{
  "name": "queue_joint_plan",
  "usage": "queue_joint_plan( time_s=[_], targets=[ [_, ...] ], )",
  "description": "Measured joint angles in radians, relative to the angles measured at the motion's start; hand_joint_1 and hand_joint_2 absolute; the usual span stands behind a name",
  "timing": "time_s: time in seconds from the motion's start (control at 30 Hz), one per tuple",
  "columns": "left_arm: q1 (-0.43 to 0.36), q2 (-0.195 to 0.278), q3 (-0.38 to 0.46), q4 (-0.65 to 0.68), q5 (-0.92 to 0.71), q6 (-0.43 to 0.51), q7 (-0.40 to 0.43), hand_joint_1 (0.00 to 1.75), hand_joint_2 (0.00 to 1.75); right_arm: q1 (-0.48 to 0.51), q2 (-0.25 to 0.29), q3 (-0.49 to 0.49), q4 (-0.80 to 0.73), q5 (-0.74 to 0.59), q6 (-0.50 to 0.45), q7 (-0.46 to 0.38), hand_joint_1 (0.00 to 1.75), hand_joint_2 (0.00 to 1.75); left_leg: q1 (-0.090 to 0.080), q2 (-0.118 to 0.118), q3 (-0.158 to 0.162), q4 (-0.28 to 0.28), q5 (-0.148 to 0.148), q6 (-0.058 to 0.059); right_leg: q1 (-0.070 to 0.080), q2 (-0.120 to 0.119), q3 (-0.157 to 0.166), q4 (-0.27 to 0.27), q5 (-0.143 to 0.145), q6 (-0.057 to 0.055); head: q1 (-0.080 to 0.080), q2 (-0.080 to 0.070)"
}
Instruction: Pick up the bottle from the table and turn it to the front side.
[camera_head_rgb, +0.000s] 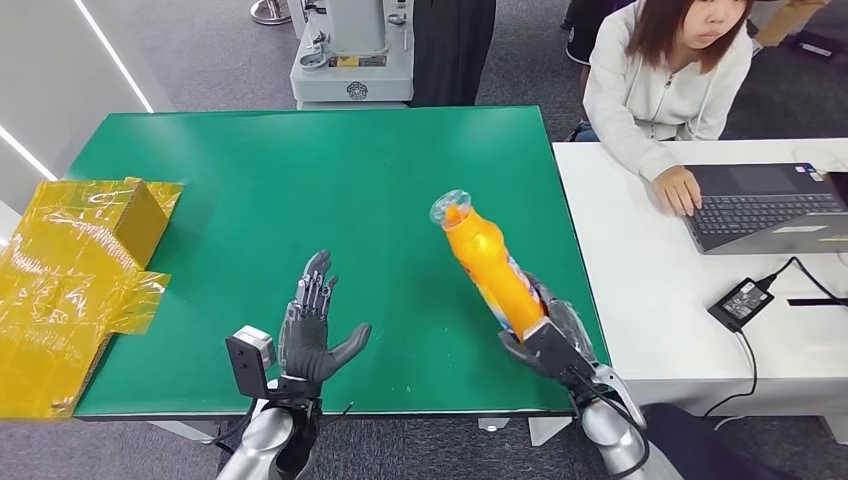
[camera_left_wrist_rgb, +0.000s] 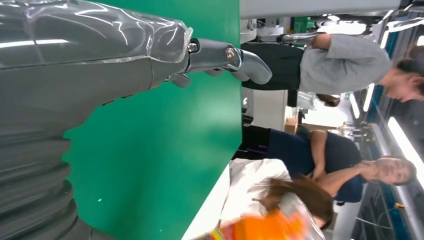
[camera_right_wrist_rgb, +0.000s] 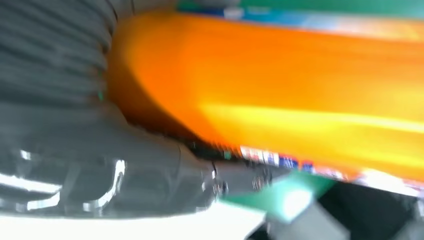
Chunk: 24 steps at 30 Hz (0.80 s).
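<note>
A: From the head view, how far along is it?

B: The pick-up looks done; the right robot hand (camera_head_rgb: 548, 335) is wrapped around the lower body of the tall orange plastic bottle with a clear cap (camera_head_rgb: 487, 264), which is off the green-topped table (camera_head_rgb: 300, 180) and tilted, cap end pointing away from the robot and toward its left; a strip of coloured label shows along one side, so I judge the turn to the front is under way or not yet finished; whether the front faces the camera I cannot tell.

A: And the other hand?

B: The left robot hand (camera_head_rgb: 312, 330) hovers over the near part of the table, fingers spread and holding nothing, well apart from the bottle; a person in a white top (camera_head_rgb: 665, 80) types on a laptop (camera_head_rgb: 770, 205) at the white desk beside it.

A: The left wrist view?

B: The left robot hand (camera_left_wrist_rgb: 100, 65) has its fingers stretched out over bare green; the orange bottle (camera_left_wrist_rgb: 267, 227) shows at the picture's edge.

A: The right wrist view?

B: Blurred; the bottle (camera_right_wrist_rgb: 300, 95) lies close against the right robot hand (camera_right_wrist_rgb: 125, 160), with label print visible near the grey fingers; what remains, in my judgement, is completing the rotation.
</note>
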Motion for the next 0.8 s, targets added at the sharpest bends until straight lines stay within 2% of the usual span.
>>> queue_joint_plan(
  time_s=[0.13, 0.33, 0.57, 0.8],
  targets=[
    [-0.016, 0.006, 0.0, 0.0, -0.019, -0.058, 0.035, 0.0, 1.75, 0.063, 0.012, -0.09, -0.081, 0.024, -0.016, -0.019, 1.75, 1.75, 0.0, 0.0, 0.0, 0.0, 0.0, 0.0, 0.0, 0.0, 0.0, 0.0, 0.0, 0.0, 0.0, 0.0],
    [-0.113, 0.005, 0.0, 0.001, 0.042, -0.214, 0.119, 0.0, 1.75, 0.033, 0.042, -0.149, -0.106, 0.054, -0.036, -0.049, 1.75, 1.75, 0.0, 0.001, 0.0, 0.0, 0.003, 0.001, 0.0, 0.0, 0.0, 0.0, 0.002, -0.001, 0.0, 0.0],
    [-0.239, -0.016, 0.0, 0.017, 0.093, -0.298, 0.173, 0.0, 1.75, -0.077, 0.087, -0.128, -0.099, 0.144, -0.047, -0.027, 1.75, 1.75, 0.0, 0.001, 0.0, 0.0, 0.005, 0.0, 0.0, 0.001, 0.0, 0.001, 0.004, -0.002, 0.0, 0.0],
    [-0.315, -0.032, 0.002, 0.017, 0.097, -0.294, 0.197, 0.0, 1.75, -0.176, 0.133, -0.062, -0.077, 0.201, -0.04, -0.003, 1.75, 1.75, 0.0, 0.001, 0.0, 0.0, 0.005, 0.0, 0.0, 0.001, 0.0, 0.002, 0.004, -0.002, 0.0, 0.0]
  ],
)
